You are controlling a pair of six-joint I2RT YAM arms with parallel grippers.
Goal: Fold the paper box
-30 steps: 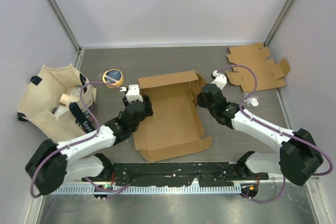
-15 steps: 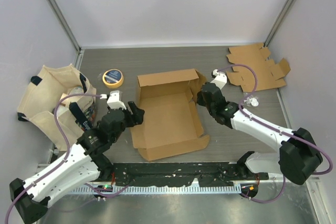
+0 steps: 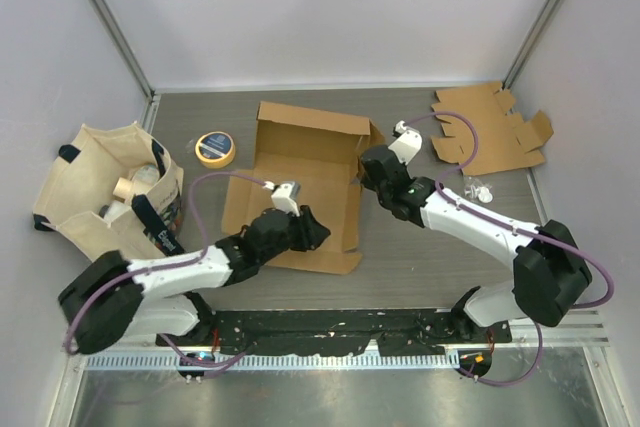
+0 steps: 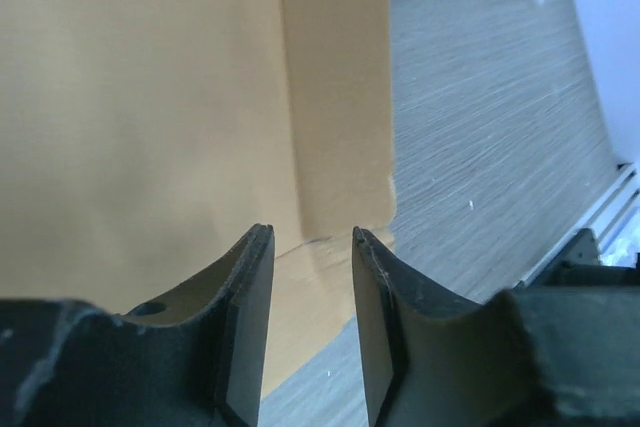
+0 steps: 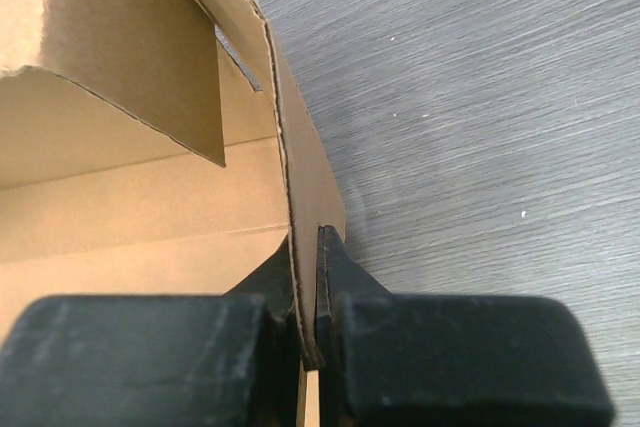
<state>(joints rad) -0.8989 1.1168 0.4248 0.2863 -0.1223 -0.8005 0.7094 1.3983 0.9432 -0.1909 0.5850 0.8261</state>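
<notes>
The brown paper box (image 3: 300, 182) lies opened out in the middle of the table, with a flap standing up along its far side. My right gripper (image 3: 366, 165) is shut on the box's upright right wall (image 5: 300, 162), and the cardboard edge is pinched between its fingers (image 5: 335, 272). My left gripper (image 3: 308, 232) hovers over the box's near part. Its jaws stand apart with nothing between them. In the left wrist view the left gripper (image 4: 310, 239) looks down on the box's panel (image 4: 150, 117) and its near right corner.
A beige tote bag (image 3: 105, 192) holding several items stands at the left. A yellow tape roll (image 3: 214, 147) lies beside it. At the back right lies a flat cardboard blank (image 3: 490, 127), with a small clear plastic piece (image 3: 478, 187) near it.
The right gripper has swung the box left and toward the back. The left arm has come from the box's left side to over its near part, its jaws narrower than before.
</notes>
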